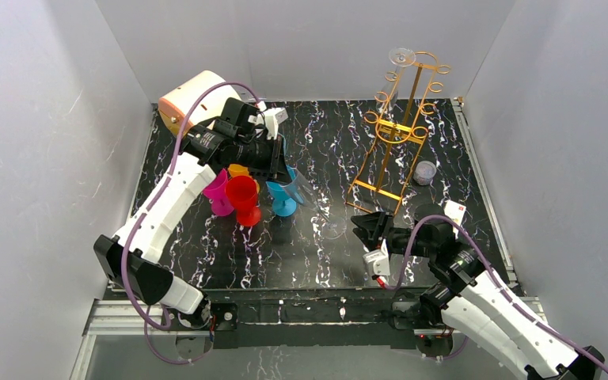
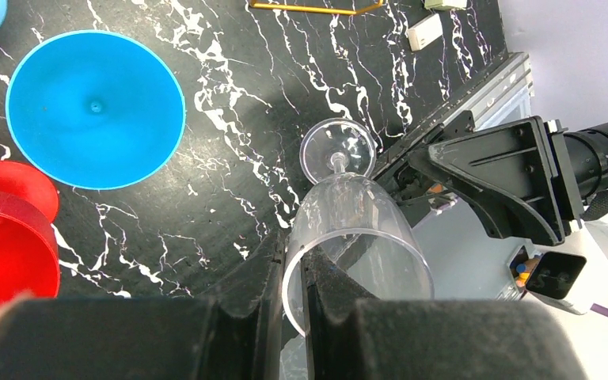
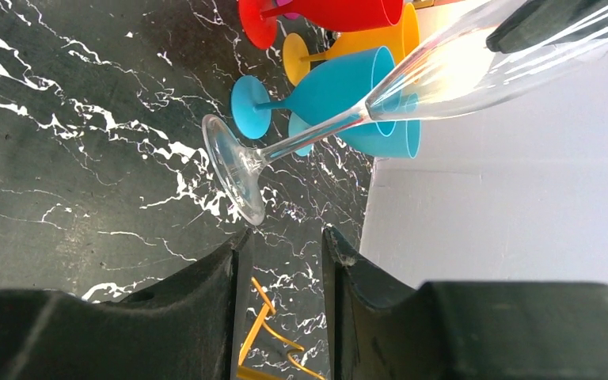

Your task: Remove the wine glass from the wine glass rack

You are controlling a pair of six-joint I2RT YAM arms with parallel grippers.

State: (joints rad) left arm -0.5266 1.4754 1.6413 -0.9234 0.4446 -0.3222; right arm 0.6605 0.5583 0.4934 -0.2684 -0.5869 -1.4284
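The gold wire wine glass rack (image 1: 396, 134) stands at the back right of the table; part of it shows between the right fingers in the right wrist view (image 3: 263, 328). A clear wine glass (image 1: 401, 57) hangs upside down at its top. My left gripper (image 1: 289, 176) is shut on the rim of another clear wine glass (image 2: 356, 237), held tilted over the table with its foot (image 3: 236, 168) pointing at my right gripper (image 1: 368, 229). The right gripper (image 3: 285, 237) is open and empty, with its fingertips just short of that foot.
Pink (image 1: 220, 194), red (image 1: 243, 194), orange (image 1: 238, 169) and blue (image 1: 283, 198) plastic goblets stand under the left arm. An orange-and-white appliance (image 1: 194, 99) sits at the back left. A small clear cup (image 1: 423, 172) and a white box (image 1: 454, 211) lie right of the rack.
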